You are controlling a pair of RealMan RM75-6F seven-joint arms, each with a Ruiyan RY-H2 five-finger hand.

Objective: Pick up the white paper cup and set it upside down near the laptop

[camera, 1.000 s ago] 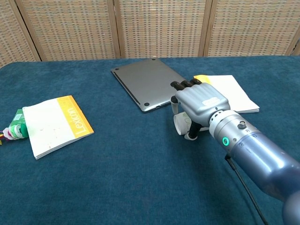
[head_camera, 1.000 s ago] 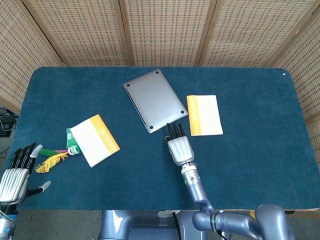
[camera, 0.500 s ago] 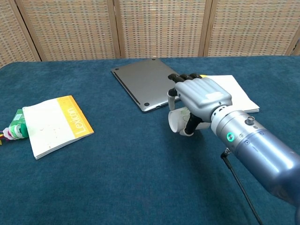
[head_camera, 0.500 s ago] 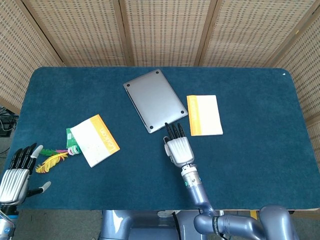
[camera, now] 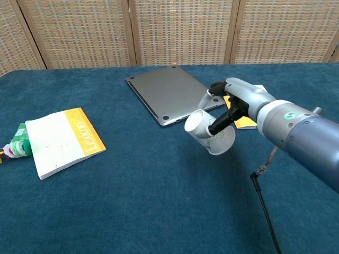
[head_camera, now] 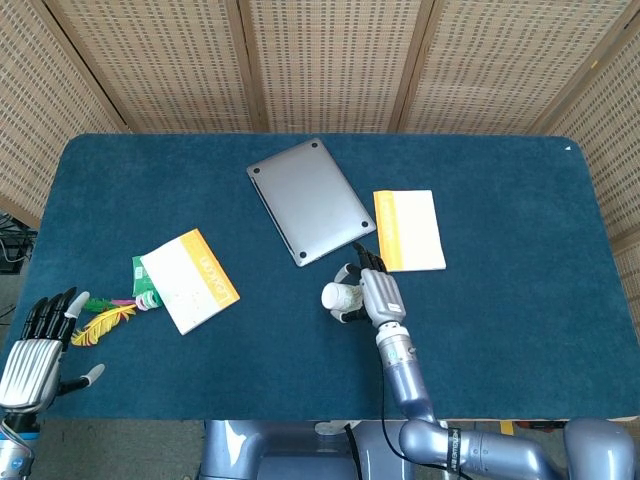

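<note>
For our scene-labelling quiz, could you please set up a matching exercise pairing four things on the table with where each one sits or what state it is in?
Column one:
1. white paper cup
2. laptop
3. Lexicon booklet
4. feather

Column two:
A. closed, lying flat near the middle of the table
B. near the table's left edge, by the open left hand
C. held tilted above the cloth by the right hand
D. lying left of the laptop

Pairs: 1-C, 2-A, 3-D, 4-B

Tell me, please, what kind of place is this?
Probably an indoor lab or demo tabletop, not a home: a table covered in blue cloth, woven screen panels behind it, and a closed laptop and notebooks laid out as props.
</note>
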